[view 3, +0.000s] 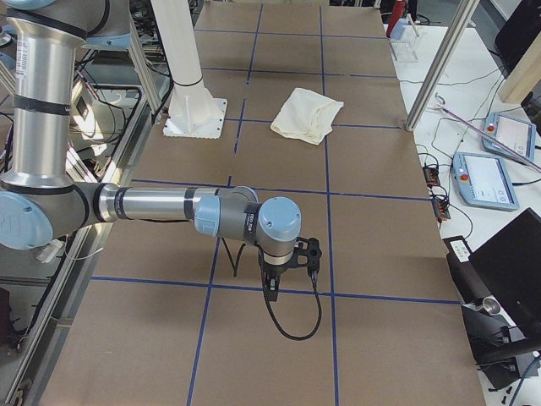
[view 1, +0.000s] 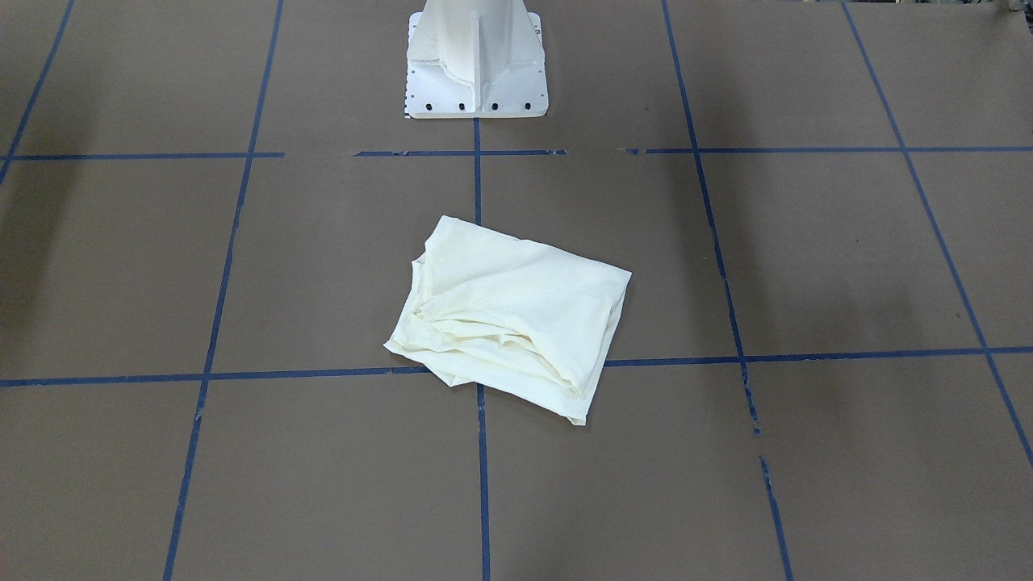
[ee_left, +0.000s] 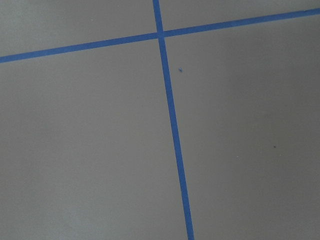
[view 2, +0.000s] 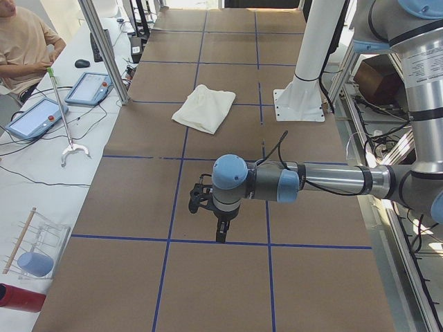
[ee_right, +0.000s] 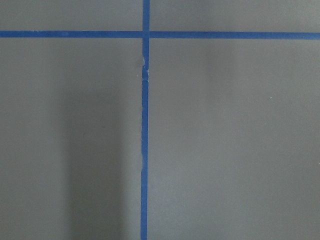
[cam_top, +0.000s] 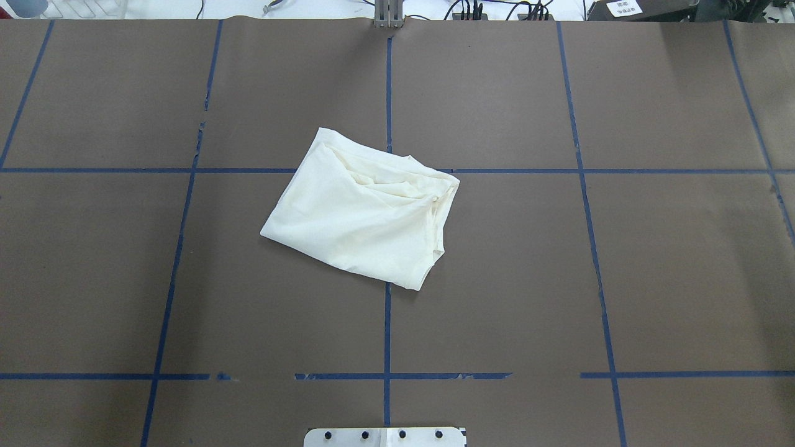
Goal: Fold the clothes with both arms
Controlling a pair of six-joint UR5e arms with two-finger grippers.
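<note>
The cream shirt [cam_top: 360,217] lies folded into a rough four-cornered packet near the middle of the brown table [cam_top: 528,279], with only plain cloth showing. In the overhead view its corners point to about 11, 3, 5 and 9 o'clock. Its layered, rumpled edges gather on the 1 to 3 o'clock side, and its 7 o'clock side is smooth. It covers one crossing of the blue tape lines [cam_top: 387,329], and the middle line comes out again from under its 5 o'clock corner. The white pedestal base [cam_top: 385,437] stands at 6 o'clock from it, well apart.

Neither of my arms touches the shirt. In the view from the table's left end, my left gripper [view 2: 221,236] hangs pointing down over bare table at 6 o'clock from the shirt, far from it and close to a tape line. In the view from the other end, my right gripper [view 3: 270,290] hangs the same way, with a loop of black cable [view 3: 296,326] beneath it. I cannot tell whether the fingers of either one are parted or closed. Both wrist cameras see only brown surface and a tape crossing.

A seated person [view 2: 21,41] is at the side bench at 10 o'clock in the left-end view, with two teach pendants [view 2: 90,88] lying there
</note>
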